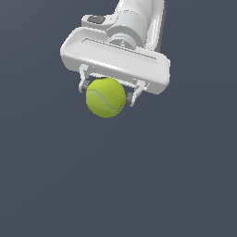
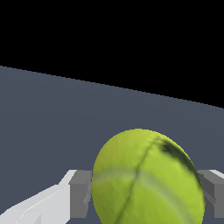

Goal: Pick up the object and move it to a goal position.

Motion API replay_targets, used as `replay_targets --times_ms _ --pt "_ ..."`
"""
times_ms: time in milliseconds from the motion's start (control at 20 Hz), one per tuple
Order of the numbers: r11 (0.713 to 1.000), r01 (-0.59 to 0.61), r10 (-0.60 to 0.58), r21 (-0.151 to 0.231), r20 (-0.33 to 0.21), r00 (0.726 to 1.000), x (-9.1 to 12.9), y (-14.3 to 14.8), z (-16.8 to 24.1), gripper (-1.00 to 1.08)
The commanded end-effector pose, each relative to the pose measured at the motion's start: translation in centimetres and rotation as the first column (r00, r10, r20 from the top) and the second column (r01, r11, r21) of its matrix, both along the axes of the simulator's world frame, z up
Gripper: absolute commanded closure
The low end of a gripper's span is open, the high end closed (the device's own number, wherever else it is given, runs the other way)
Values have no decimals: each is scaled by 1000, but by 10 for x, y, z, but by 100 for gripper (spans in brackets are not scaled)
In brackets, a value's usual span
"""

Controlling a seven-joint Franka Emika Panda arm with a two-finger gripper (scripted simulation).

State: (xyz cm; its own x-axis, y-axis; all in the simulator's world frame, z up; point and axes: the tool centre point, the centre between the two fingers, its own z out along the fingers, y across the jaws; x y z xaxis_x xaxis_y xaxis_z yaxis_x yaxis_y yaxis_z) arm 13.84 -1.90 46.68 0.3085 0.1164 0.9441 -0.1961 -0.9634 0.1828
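Between gripper (image 1: 107, 92) pads | tennis ball (image 1: 106, 97) | round, seam curving across

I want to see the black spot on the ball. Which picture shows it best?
The wrist view: the tennis ball looks large there, with the dark mark plain. The exterior view shows the whole ball in the claw, but no mark.

No text, label, brand or number can be read anywhere; the tennis ball (image 2: 146, 179) bears only a dark smudge.

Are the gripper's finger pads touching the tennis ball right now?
Touching. The wrist view shows the grey pads pressed against both sides of the tennis ball; the exterior view agrees, with the gripper closed around it.
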Motion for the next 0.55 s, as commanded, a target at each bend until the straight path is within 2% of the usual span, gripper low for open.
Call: replay_targets --times_ms 0,250,500 --pt "1000 6 -6 -4 27 1000 -2 0 10 108" --pt "1000 13 -12 -8 56 998 -5 0 21 108" --pt "1000 15 -14 -9 61 998 -5 0 23 108"
